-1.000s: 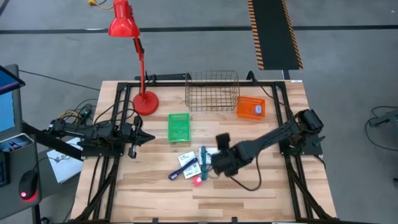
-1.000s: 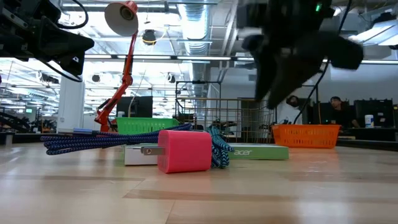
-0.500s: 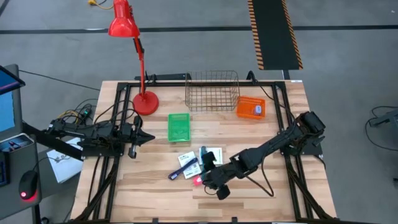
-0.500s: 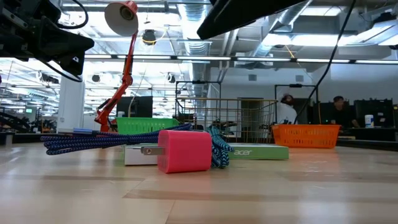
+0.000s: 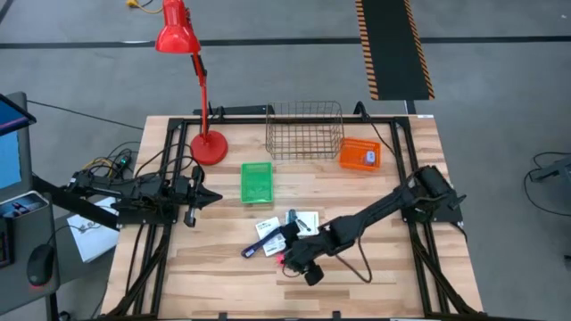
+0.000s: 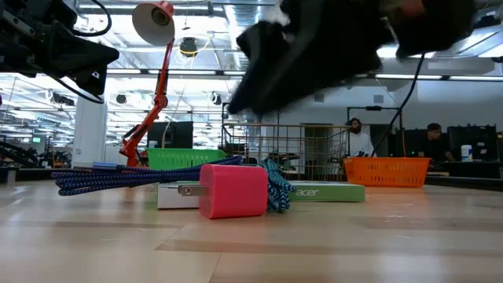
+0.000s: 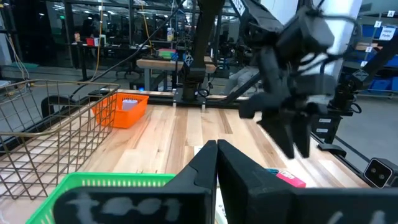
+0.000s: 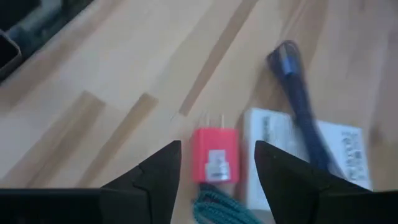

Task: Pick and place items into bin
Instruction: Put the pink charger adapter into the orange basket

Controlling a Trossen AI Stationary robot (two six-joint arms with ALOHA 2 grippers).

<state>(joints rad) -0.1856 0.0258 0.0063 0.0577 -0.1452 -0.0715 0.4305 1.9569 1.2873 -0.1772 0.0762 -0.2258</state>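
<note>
The items lie in a cluster near the table's middle. A small pink-red plug block (image 8: 214,154) (image 6: 233,190) lies on the wood beside a white printed card box (image 8: 298,155). A dark blue cable-like piece (image 8: 297,93) lies across that box, and a teal braided cord (image 6: 275,189) is next to the block. My right gripper (image 5: 293,257) (image 8: 217,165) hovers open above the pink block, one finger on either side in the wrist view, touching nothing. My left gripper (image 5: 203,198) (image 7: 216,155) waits shut at the table's left.
A wire basket (image 5: 304,130) stands at the far edge, with an orange bin (image 5: 359,154) to its right. A green basket (image 5: 256,182) sits nearer the middle, and a red desk lamp's base (image 5: 209,147) is at the far left. Bare wood lies along the near edge.
My right gripper has swung from just right of the item cluster toward the table's near edge and leftward. It now hangs over the pink block. The items have stayed put.
</note>
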